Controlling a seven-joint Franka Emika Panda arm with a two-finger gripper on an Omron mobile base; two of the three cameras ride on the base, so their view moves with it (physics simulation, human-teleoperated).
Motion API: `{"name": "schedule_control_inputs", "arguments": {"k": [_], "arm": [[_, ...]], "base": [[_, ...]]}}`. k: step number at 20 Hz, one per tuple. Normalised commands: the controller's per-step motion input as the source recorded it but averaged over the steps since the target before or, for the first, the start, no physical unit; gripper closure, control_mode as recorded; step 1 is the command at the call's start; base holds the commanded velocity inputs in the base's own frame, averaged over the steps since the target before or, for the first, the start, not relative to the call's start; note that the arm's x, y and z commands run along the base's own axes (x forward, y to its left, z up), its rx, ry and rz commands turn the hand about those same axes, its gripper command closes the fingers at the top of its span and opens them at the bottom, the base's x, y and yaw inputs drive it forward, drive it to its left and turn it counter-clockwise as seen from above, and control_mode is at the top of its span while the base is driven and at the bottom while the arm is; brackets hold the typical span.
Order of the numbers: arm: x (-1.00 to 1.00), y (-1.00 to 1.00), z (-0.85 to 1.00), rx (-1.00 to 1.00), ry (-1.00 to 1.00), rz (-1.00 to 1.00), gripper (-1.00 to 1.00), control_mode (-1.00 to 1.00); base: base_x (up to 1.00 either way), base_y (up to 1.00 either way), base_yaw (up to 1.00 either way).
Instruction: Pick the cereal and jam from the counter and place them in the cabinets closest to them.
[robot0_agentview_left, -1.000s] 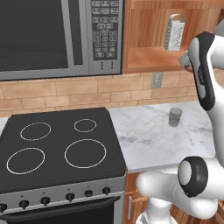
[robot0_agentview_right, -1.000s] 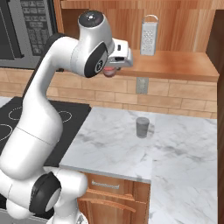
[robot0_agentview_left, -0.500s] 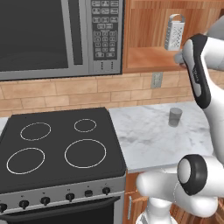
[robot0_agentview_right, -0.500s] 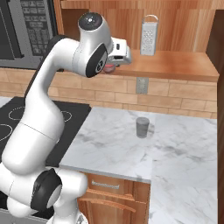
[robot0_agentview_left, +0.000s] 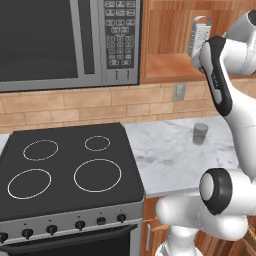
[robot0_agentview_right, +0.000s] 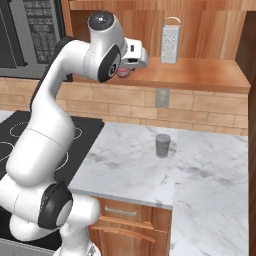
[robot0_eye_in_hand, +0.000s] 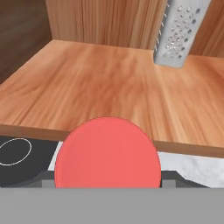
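**Q:** Your gripper (robot0_agentview_right: 131, 64) — what did it have?

**A:** You had it closed on the jam (robot0_eye_in_hand: 107, 152), jaws set fairly wide around the jar. In the hand view the jar's red face sat between the tips, low and centred, blocking the near ground. From the right base view a sliver of red showed under the hand, right at the front lip of the cabinets (robot0_agentview_right: 200, 75).

**Q:** And where did the shelf lie from the jar?

**A:** Straight ahead of you and a little below. The jar hung at the shelf's front edge, apparently not yet resting on the plank. I judge your next move was a short push forward, then down.

**Q:** Anything in the way?

**A:** The grater (robot0_eye_in_hand: 179, 33) stood upright deeper in, off to the right in the hand view, well apart from the jar. The grey cup (robot0_agentview_right: 163, 145) stood down on the counter (robot0_agentview_right: 210, 175), clear of you. I could not place the cereal.
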Motion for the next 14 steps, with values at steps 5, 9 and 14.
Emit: {"name": "schedule_control_inputs", "arguments": {"k": [5,9,14], "arm": [[0.23,0.01,0.14,0.00,0.06,0.00,1.00,-1.00],[0.28,0.03,0.02,0.00,0.05,0.00,1.00,-1.00],[0.25,0.03,-0.07,0.01,0.02,0.00,1.00,-1.00]], "base": [[0.00,0.00,0.00],[0.00,0.00,0.00],[0.00,0.00,0.00]]}}
